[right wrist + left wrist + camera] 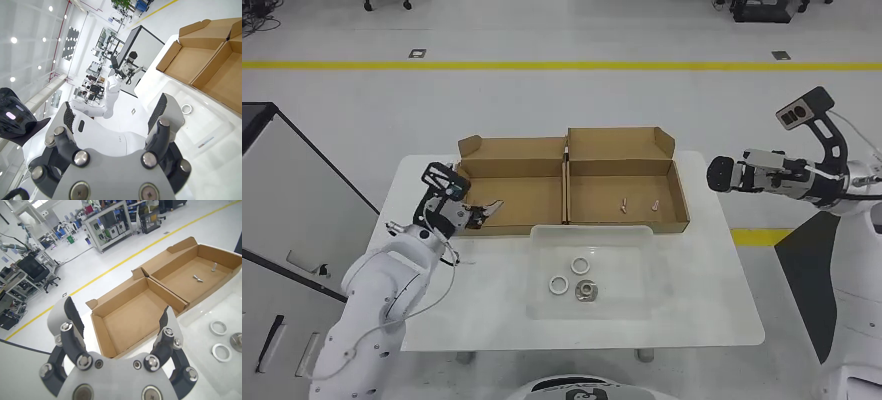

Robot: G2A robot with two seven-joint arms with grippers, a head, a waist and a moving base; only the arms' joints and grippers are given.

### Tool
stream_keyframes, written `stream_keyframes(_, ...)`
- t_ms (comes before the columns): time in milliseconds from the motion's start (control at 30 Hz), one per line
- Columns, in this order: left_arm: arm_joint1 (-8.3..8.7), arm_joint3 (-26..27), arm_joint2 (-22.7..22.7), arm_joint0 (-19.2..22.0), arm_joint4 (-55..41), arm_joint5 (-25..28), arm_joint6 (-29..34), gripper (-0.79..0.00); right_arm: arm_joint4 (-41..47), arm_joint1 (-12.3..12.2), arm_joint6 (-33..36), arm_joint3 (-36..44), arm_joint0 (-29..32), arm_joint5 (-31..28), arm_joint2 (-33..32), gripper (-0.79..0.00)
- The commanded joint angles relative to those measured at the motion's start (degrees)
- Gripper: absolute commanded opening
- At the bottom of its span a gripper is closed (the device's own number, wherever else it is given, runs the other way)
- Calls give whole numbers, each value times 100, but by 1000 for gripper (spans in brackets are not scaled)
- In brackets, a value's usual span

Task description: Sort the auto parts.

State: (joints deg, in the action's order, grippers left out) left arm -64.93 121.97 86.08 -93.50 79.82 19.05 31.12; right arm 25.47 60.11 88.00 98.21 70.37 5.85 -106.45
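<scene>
Rings [581,266] and a flanged part [588,291] lie in the tray [592,231]; the left gripper [118,307], jaws apart and empty, hangs over the left box's [527,195] near corner and should likely straddle one ring squarely before closing, while the right gripper [115,101], also apart, hangs off the table's [712,300] side.
</scene>
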Motion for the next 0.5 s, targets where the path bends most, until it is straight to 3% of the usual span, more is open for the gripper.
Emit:
stream_keyframes(0, -2, 182, -176, 203, -122, 134, 722, 0, 0, 0, 0, 0, 0, 0, 0, 0)
stream_keyframes(233, -30, 595, -1084, 1110, -165, 471, 2905, 0, 0, 0, 0, 0, 0, 0, 0, 0)
stream_keyframes(467, -156, 311, -2279, 2183, -335, 484, 4637, 0, 0, 0, 0, 0, 0, 0, 0, 0)
